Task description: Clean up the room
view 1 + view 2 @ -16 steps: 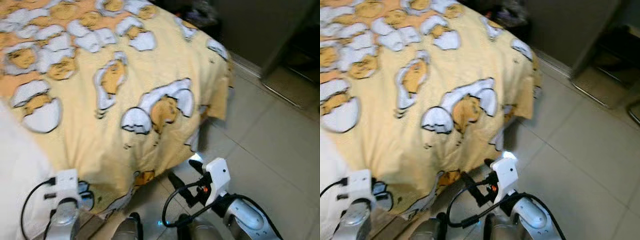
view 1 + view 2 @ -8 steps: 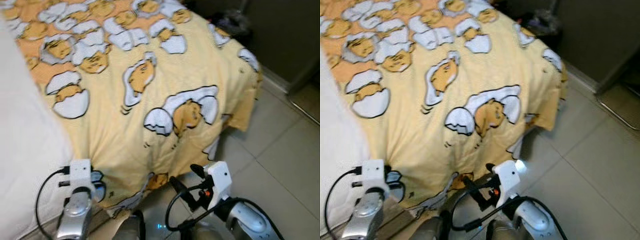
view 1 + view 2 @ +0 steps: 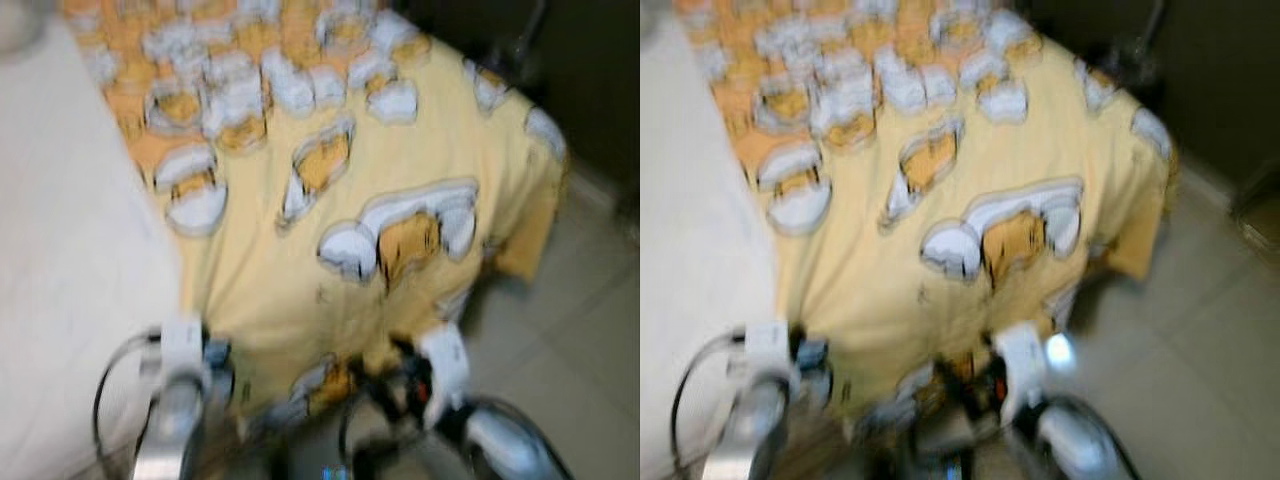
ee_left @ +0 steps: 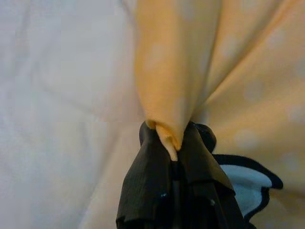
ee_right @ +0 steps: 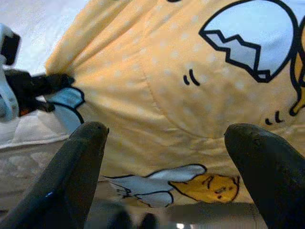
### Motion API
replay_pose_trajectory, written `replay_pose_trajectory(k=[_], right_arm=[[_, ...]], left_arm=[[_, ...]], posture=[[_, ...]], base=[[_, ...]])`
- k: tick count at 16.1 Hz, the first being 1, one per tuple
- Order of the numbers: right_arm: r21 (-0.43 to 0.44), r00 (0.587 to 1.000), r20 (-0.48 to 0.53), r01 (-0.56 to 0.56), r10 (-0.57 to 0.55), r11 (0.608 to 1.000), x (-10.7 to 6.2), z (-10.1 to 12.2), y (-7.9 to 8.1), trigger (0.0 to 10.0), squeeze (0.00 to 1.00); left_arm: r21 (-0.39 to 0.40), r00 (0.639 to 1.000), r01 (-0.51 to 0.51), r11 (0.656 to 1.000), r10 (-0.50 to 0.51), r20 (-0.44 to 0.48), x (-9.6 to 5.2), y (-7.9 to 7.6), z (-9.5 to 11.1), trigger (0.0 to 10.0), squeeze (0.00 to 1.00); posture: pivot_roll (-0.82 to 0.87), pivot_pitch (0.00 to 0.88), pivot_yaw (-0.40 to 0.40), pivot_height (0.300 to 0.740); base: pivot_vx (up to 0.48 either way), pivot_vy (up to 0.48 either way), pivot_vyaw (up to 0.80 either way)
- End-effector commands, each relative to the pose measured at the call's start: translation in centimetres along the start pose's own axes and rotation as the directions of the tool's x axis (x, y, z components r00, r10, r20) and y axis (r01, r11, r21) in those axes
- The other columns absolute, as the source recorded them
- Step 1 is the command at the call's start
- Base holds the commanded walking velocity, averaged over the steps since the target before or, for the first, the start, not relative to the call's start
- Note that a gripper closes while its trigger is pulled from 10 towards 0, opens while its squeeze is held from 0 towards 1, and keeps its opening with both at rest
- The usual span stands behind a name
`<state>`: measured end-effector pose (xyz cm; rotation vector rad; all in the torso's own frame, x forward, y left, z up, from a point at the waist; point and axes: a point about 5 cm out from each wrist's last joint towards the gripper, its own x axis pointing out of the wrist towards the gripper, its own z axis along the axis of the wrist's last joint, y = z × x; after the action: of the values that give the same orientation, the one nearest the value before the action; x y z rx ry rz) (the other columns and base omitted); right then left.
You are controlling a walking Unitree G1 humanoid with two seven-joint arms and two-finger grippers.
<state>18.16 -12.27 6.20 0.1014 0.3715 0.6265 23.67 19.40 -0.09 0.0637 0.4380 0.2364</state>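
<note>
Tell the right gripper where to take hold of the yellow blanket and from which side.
Grip the blanket's hanging lower edge, coming in level from the floor side. The right gripper is already open and facing that draped edge, beside the fold the left gripper has pinched. The hem hangs free there, likely easy to pinch.

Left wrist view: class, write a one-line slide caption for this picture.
The left claw pinches a fold of the yellow egg-print blanket, shut on it, above the white bedsheet.
</note>
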Motion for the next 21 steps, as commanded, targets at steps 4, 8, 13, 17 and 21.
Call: replay_pose_trajectory(k=[4,8,13,17,21], right_arm=[[0.011,1.0,-0.008,0.008,-0.008,1.0,0.2,-0.3,0.2,10.0,0.0],[0.015,1.0,-0.014,0.0,0.0,1.0,0.0,-0.5,0.3,10.0,0.0],[0.011,1.0,-0.017,0.002,-0.002,1.0,0.1,-0.6,0.2,10.0,0.0],[0.018,1.0,-0.022,0.002,-0.002,1.0,-0.1,-0.9,0.4,10.0,0.0],[0.018,0.996,0.029,0.085,-0.085,0.996,0.1,-0.1,-1.1,10.0,0.0]], left_arm=[[0.01,0.995,-0.045,0.999,0.046,-0.086,-0.8,1.5,-1.8,10.0,0.0],[-0.077,0.981,0.013,0.997,-0.028,-0.193,-1.7,0.6,-3.6,10.0,0.0],[-0.041,0.951,0.232,0.972,-0.235,-0.202,-2.7,-1.9,-4.1,10.0,1.0],[-0.012,0.904,0.355,0.935,-0.347,-0.252,-4.5,-2.7,-4.7,10.0,1.0],[0.018,0.969,0.203,0.979,-0.204,0.137,-4.2,0.2,2.2,10.0,1.0]], posture=[[-0.18,0.196,0.053,0.74],[-0.17,0.193,0.05,0.74],[-0.17,0.173,0.049,0.74],[-0.17,0.157,0.051,0.74],[-0.13,0.104,0.045,0.74]], base=[[0.0,0.0,0.14],[0.0,0.0,0.0],[0.0,0.0,0.0],[0.0,0.0,0.0],[0.0,0.0,0.17]])
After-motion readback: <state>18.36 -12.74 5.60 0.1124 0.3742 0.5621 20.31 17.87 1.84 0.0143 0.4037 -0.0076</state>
